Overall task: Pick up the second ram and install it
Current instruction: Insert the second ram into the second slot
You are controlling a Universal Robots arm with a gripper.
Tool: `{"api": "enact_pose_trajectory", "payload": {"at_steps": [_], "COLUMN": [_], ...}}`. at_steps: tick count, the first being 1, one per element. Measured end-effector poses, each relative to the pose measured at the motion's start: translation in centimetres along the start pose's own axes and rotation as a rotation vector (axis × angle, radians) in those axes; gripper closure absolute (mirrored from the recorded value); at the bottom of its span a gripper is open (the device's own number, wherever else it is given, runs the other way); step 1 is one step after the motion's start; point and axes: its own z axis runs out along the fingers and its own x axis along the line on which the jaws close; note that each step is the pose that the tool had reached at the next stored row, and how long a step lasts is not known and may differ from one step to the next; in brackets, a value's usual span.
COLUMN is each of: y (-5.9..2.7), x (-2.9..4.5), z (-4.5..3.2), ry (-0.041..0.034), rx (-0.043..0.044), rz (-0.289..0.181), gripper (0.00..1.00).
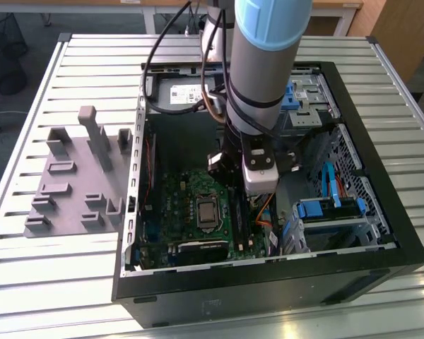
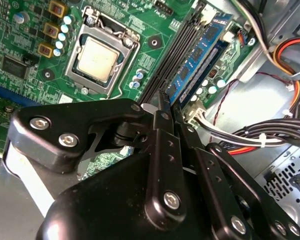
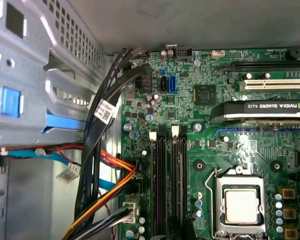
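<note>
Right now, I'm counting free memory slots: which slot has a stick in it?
The outermost one, farthest from the CPU socket: a blue stick stands along it, while the black slots between it and the socket look empty.

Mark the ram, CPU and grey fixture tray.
ram (image 2: pixel 196 59): second wrist view, blue board face.
CPU (image 3: pixel 241 206): first wrist view, centre of metal lid.
fixture tray (image 1: pixel 65 191): exterior view, bare flat base.

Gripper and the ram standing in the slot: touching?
Cannot tell. In the second wrist view the gripper overlaps the ram's near end, hiding any gap.
</note>
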Motion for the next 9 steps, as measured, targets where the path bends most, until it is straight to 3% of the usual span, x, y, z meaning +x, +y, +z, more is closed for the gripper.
{"api": "enact_pose_trajectory", "payload": {"at_steps": [9], "y": [0.45], "x": [0.00], "z": [0.36], "ry": [0.0001], "rx": [0.0002], "rz": [0.004], "gripper": [0.86]}}
